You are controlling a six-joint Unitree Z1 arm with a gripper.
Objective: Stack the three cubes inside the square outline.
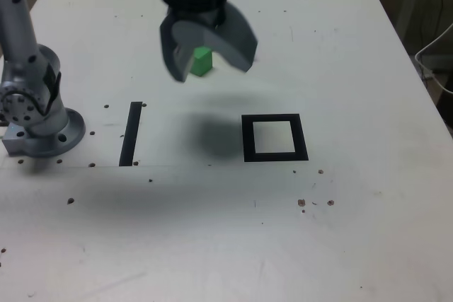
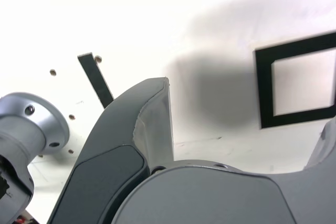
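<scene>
Exterior view: high, off the arm, angled down across the whole tabletop. Wrist view: close behind the gripper, facing down past it. Shared by both: square outline, black strip, arm base.

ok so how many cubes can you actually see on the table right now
1. A green cube shows between the open gripper's jaws in the exterior view, far from the square outline. Others may be hidden behind the gripper.
</scene>
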